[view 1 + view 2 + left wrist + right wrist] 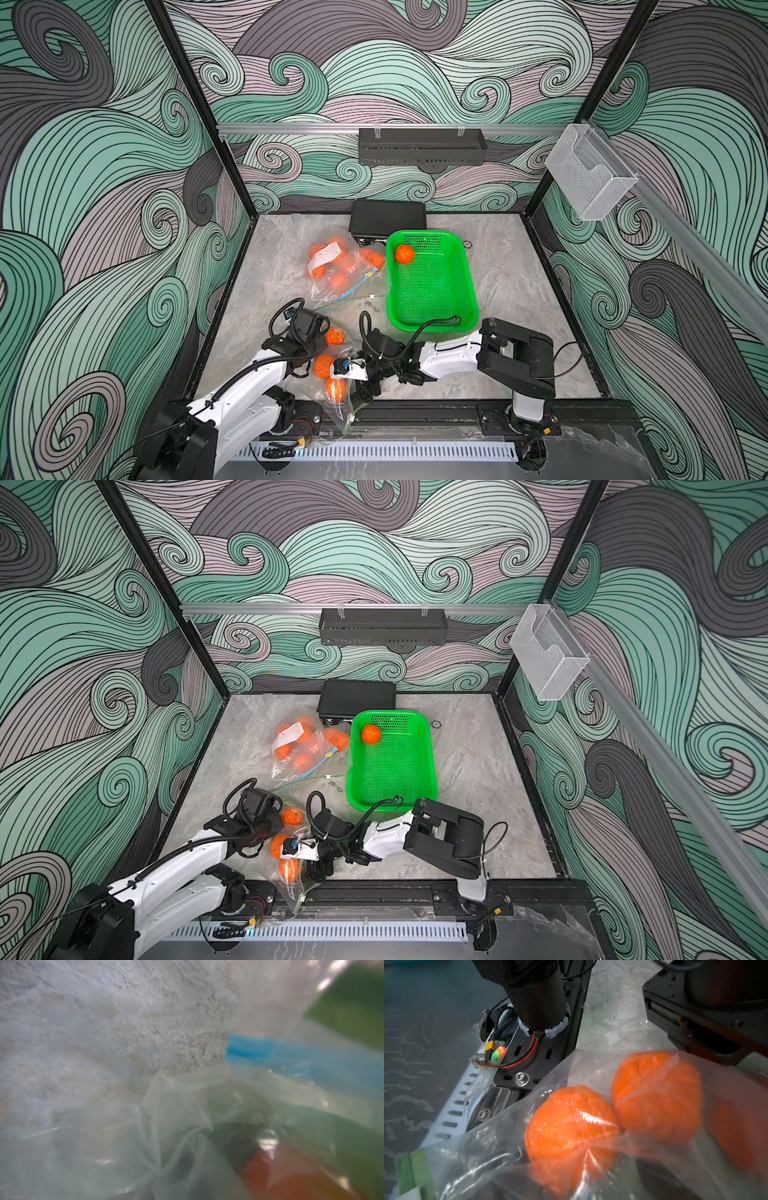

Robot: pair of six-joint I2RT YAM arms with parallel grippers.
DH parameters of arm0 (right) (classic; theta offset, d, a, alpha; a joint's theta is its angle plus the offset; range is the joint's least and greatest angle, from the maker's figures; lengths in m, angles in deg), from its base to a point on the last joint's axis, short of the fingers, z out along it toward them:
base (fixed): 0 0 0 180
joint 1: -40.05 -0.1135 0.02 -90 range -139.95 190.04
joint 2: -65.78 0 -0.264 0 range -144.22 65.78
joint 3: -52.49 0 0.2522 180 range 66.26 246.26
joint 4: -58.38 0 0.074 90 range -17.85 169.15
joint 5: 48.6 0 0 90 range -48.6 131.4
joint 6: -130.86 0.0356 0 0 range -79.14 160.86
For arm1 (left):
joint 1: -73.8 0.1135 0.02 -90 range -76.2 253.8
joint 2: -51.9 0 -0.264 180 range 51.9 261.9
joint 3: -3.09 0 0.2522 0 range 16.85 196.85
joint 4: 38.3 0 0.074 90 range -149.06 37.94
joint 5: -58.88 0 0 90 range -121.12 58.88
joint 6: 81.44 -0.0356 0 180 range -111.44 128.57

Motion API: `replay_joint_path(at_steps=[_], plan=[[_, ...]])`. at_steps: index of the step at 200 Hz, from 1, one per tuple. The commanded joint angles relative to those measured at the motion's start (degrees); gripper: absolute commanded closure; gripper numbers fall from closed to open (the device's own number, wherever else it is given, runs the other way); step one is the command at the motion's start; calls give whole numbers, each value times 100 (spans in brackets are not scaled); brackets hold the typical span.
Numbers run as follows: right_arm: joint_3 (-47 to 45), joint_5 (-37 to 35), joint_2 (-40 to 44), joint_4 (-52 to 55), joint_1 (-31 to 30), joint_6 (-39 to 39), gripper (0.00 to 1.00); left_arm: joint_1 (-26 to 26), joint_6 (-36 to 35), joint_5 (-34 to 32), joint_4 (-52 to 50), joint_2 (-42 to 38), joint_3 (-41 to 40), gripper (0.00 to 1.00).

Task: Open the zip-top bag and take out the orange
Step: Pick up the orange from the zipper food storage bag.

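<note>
Though how wide the right gripper (pixel 361 390) stood could not be told, it sat beside the zip-top bag (pixel 343 415), nearward of the green basket (pixel 432 328), the nearest orange (pixel 336 388) lying just past it, away from the basket. The left gripper (pixel 314 345) pinched the bag's film, jaws closed. One loose orange (pixel 404 253) lay in the basket.

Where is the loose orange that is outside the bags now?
In both top views the loose round orange lies in the green plastic mesh basket, in its far left corner, beside the clear plastic bag of oranges.
</note>
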Motion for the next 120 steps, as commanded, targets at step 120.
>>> replay_joint_path(at_steps=[120], plan=[[-794, -387, 753, -453, 1608, 385, 56, 28, 222, -152, -301, 236, 278, 100]])
